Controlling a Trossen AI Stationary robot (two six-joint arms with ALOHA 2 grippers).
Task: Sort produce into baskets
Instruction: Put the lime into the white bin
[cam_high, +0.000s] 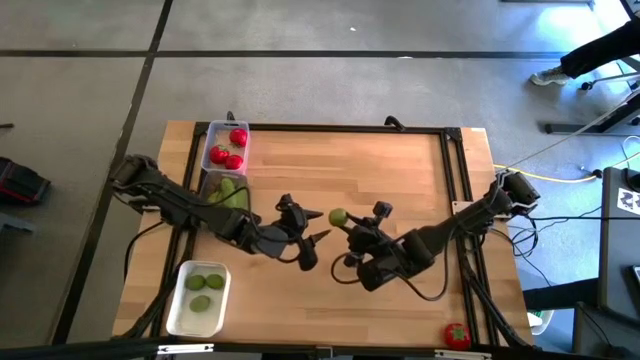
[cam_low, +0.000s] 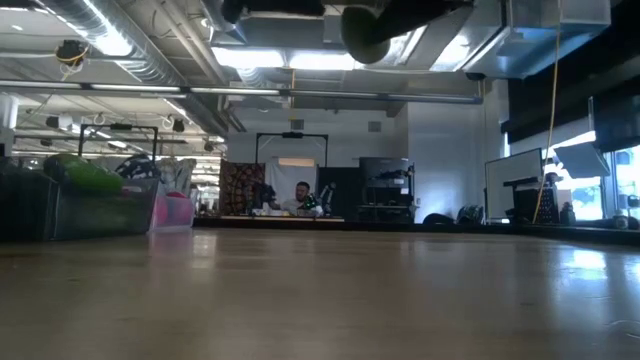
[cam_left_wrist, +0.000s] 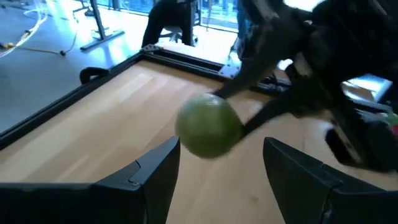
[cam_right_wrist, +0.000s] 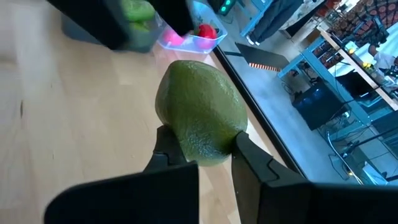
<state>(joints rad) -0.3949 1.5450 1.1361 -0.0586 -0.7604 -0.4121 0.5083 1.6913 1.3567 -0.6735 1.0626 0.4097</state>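
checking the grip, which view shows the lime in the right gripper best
The right wrist view: the lime is large near the middle of the picture, pinched between the right gripper fingers. The high view shows it small at mid-table; the left wrist view shows it beyond the open left gripper; the low view doesn't clearly show it.

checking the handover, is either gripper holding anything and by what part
The right gripper holds a small round green lime, pinched at its near end by the fingertips. The left gripper is open just short of it, holding nothing.

lime (cam_high: 337, 216) between end effectors (probably mid-table)
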